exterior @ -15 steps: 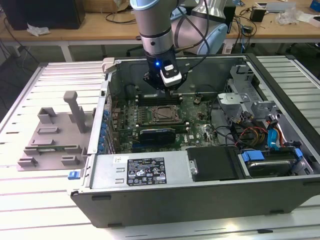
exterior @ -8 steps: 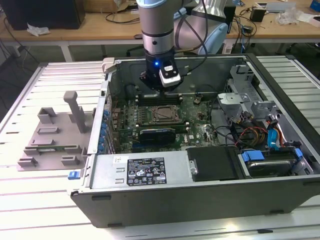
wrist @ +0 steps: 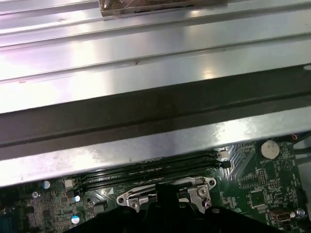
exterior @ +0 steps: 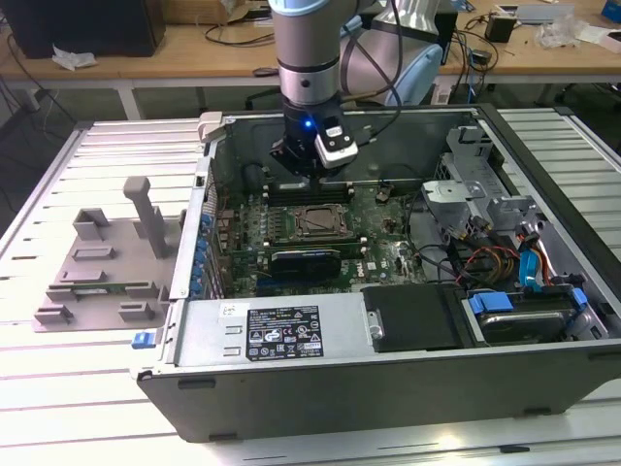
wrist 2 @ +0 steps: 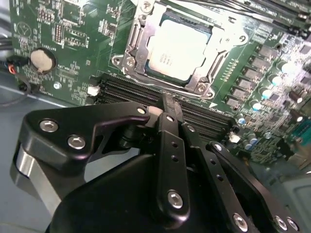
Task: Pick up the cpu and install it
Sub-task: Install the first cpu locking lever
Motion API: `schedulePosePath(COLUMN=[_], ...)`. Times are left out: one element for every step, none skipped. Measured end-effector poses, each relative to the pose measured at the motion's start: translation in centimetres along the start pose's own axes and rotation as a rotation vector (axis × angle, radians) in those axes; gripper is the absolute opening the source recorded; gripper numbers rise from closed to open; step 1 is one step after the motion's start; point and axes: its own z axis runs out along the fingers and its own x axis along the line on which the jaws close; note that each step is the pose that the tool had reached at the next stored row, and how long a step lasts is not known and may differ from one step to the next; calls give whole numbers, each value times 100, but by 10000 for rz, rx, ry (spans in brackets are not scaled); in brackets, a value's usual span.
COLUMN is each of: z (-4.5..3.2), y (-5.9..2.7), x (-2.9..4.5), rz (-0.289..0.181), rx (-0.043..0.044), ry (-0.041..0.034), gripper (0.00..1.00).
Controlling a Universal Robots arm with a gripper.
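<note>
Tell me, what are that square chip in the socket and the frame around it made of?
The cpu seems to have a metal top: smooth, pale silver-grey, with a dull satin sheen. The socket frame around it looks like bright polished steel, glinting at its corners and screws. The board underneath looks like green lacquered circuit laminate.

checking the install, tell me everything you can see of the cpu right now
The cpu is a flat square chip with a pale silver-grey metal top that has faint markings. It lies level in the socket on the green motherboard, inside the metal retention frame, whose edges and screwed corners surround it. Nothing grips it: the gripper sits apart from it, above the black memory slots beside the socket. In the exterior view the socket lies just below the arm's wrist, inside the open computer case.
</note>
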Motion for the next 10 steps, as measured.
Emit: schedulePosePath(z=[1,2,3,5,7,8,9,9,8,8], y=[0,1,2,2,3,4,2,2,2,1], x=[-3,-8,-11,-15,-20,-24,-26,-26,-26,-27], rz=[-142,-345,-507,-675,-942,-1082,-1208,-1240,-1255,-1256], rx=[-7,-18,-25,-33,-46,-53,-61,-61,-61,-61], ry=[12,29,42,57,80,92,101,105,106,107], gripper=[11,11,11,11,11,11,11,11,11,11])
